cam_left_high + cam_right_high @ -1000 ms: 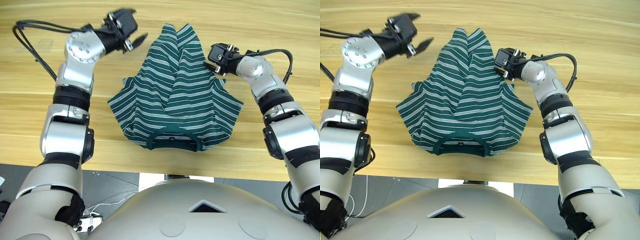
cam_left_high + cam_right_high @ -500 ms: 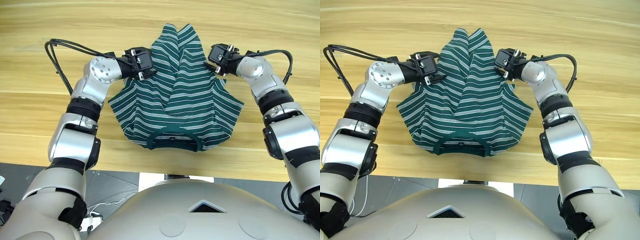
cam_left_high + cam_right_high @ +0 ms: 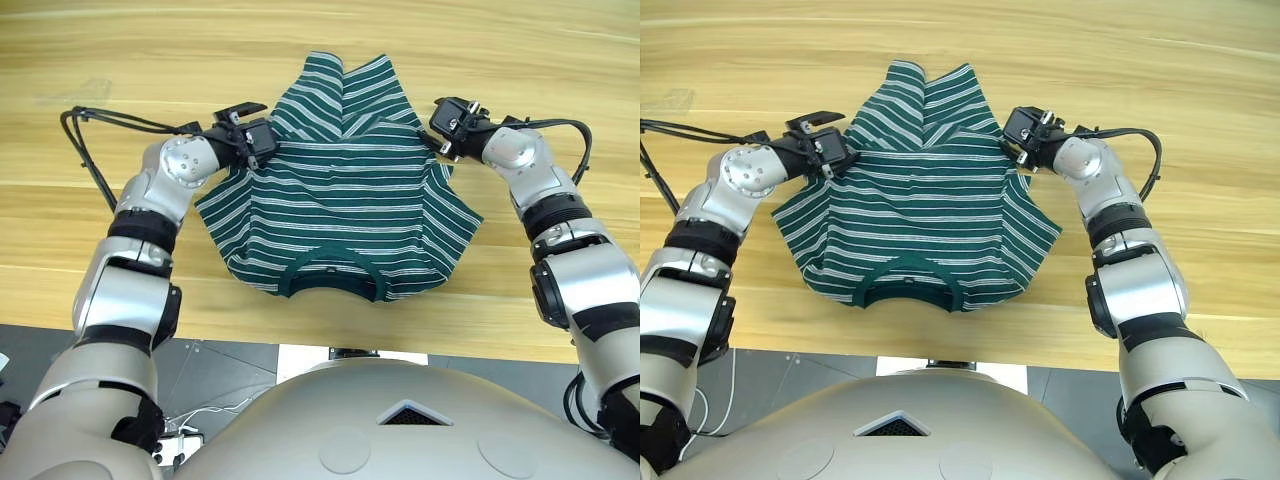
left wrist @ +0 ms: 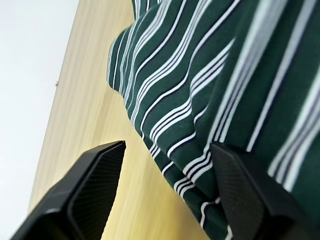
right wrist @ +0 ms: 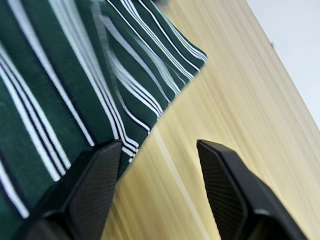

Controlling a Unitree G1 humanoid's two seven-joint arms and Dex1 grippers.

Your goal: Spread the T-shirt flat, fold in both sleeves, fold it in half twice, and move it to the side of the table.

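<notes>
Pale wooden table (image 3: 520, 50), green striped T-shirt (image 3: 340, 205) rumpled on top

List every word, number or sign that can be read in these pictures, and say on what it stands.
None can be read.
The T-shirt bears only stripes, and the table only wood grain.
A small spot at the collar is too small to tell whether it is print.

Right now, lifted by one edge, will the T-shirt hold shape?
Probably not: the T-shirt looks floppy, bunched into ridges near its far hem. Its thin edges suggest it is light. It may drag, not slide, on the wooden table.
</notes>
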